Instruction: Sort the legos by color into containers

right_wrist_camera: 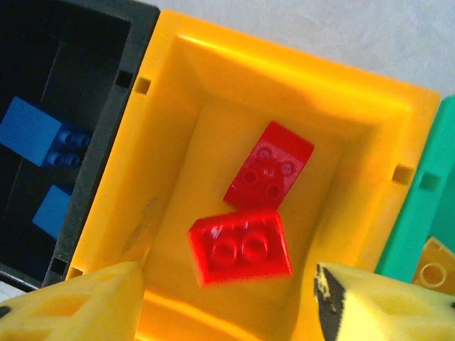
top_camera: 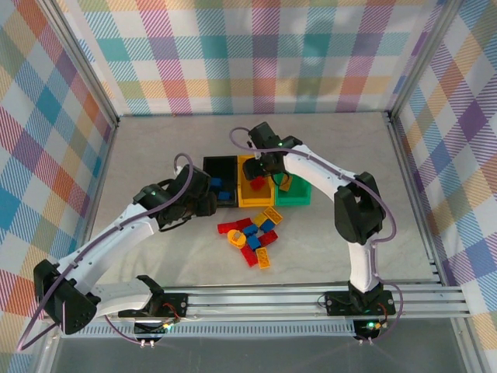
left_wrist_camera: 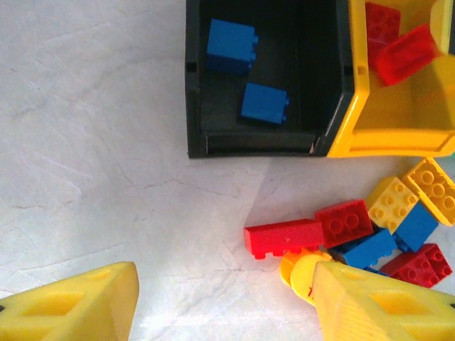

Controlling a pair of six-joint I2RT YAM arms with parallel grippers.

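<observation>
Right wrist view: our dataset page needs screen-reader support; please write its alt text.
Two red legos lie loose in the yellow-orange bin. The black bin on its left holds two blue legos, the green bin edges in at right, and the yellow fingers stand apart below, holding nothing.

The white arms (top_camera: 116,233) have black joints (top_camera: 357,210), lilac cables (top_camera: 177,161) and yellow wedge-shaped tool fingers (left_wrist_camera: 71,305).

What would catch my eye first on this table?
Three small plastic bins sit in a row mid-table: a black bin, a yellow-orange bin and a green bin, with a jumble of red, blue and yellow studded bricks in front. The right gripper hangs open over the yellow-orange bin, where two red bricks lie. Two blue bricks lie in the black bin.
</observation>
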